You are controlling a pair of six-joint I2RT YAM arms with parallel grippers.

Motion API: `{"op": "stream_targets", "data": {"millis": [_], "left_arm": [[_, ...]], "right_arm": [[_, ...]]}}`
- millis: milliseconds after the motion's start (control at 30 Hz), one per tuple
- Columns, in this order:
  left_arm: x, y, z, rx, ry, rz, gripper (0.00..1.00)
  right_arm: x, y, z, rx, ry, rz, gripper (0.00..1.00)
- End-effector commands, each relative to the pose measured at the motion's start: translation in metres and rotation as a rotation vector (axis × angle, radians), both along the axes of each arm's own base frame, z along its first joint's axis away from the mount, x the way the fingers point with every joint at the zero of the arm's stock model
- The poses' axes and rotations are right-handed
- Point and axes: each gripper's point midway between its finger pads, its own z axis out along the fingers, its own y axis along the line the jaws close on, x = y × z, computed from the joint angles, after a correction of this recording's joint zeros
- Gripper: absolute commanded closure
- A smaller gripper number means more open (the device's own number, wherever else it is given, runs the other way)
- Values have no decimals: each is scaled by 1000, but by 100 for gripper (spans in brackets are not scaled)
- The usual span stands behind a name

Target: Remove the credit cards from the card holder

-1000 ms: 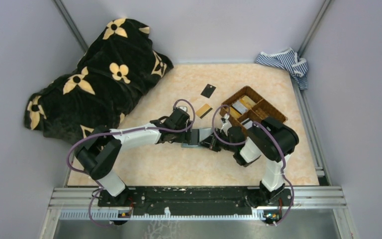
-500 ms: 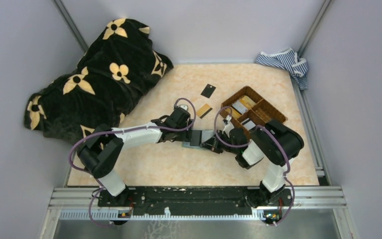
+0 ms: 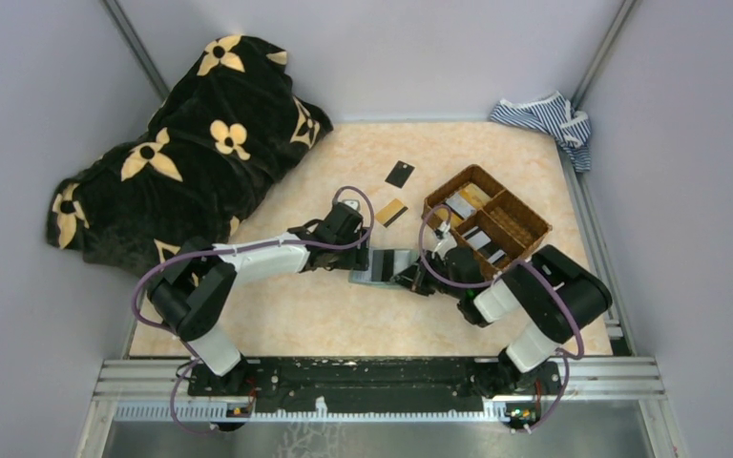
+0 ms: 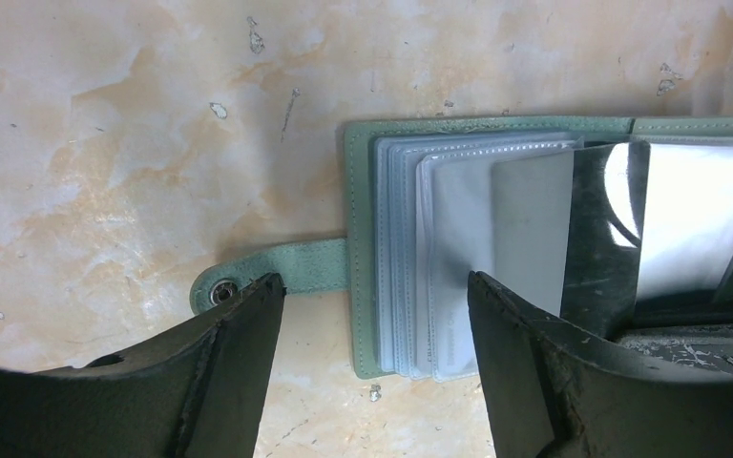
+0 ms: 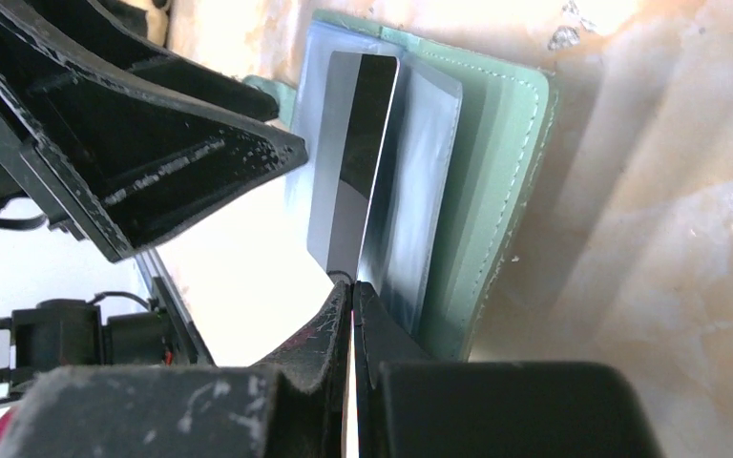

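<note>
One sage-green card holder (image 4: 363, 239) lies open, clear sleeves fanned. The right gripper (image 5: 351, 291) pinches one black credit card (image 5: 353, 162); the left gripper (image 4: 372, 286) stands open astride the holder.

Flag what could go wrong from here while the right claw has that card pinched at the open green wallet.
1. The right claw grips the credit card only by a thin edge, so it might slip off during the pull.
2. The left claw stands open over the card holder rather than clamping it. The holder could slide along with the card.
3. The clear sleeves are fanned loose and may drag out with it.
</note>
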Motion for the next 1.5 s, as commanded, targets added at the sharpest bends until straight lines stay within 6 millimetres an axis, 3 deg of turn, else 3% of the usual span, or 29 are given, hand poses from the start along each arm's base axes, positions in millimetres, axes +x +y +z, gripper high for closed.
{"op": "stream_targets", "data": {"millis": [0, 267, 600, 700, 800, 900, 967, 1100, 1167, 1267, 1467], "left_arm": [[-18, 25, -41, 83, 108, 13, 23], [-13, 23, -35, 66, 96, 11, 23], [-7, 16, -23, 29, 71, 6, 20], [-4, 5, -1, -45, 22, -28, 15], [-9, -13, 37, -214, -93, -132, 13], [-10, -29, 86, -413, -258, -230, 13], [-15, -33, 105, -494, -296, -286, 13], [-34, -45, 133, -680, -306, -416, 14], [-49, -52, 147, -812, -281, -487, 15], [-53, -56, 152, -917, -255, -534, 16], [-63, -47, 172, -1113, -294, -593, 18]], "right_arm": [[2, -8, 7, -15, -54, -18, 100], [0, -30, 15, -108, -89, -60, 100], [-3, -54, 43, -208, -157, -80, 100], [-7, -50, 56, -179, -179, -57, 100], [-8, -44, 77, -137, -209, -32, 100], [-13, -34, 109, -47, -247, 18, 100], [-16, -28, 133, 31, -281, 56, 100], [-20, -19, 171, 114, -346, 119, 100], [-21, -17, 181, 129, -361, 138, 100], [-25, -13, 196, 166, -384, 160, 100], [-29, -14, 214, 184, -417, 171, 100]]}}
